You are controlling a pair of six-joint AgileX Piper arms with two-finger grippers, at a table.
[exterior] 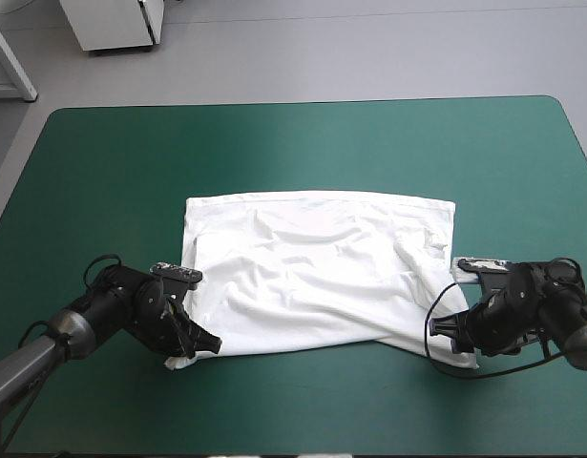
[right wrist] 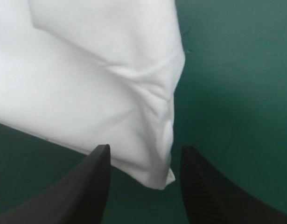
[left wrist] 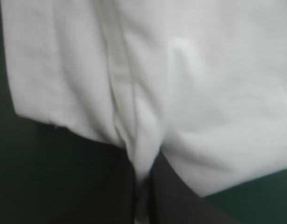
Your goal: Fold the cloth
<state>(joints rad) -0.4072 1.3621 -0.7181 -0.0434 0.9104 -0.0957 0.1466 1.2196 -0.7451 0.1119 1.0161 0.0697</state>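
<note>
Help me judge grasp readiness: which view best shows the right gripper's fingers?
The right wrist view: the right gripper stands open, the corner of the T-shirt lying between its fingers. The high view shows it at the shirt's near right corner, fingers too small to judge. The left wrist view does not show it.

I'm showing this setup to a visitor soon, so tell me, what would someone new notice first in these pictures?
A white T-shirt lies spread and wrinkled across the middle of the teal-green table cover. The left claw is shut on its near left corner. The right claw stands open, with the near right corner between its black fingers.
</note>
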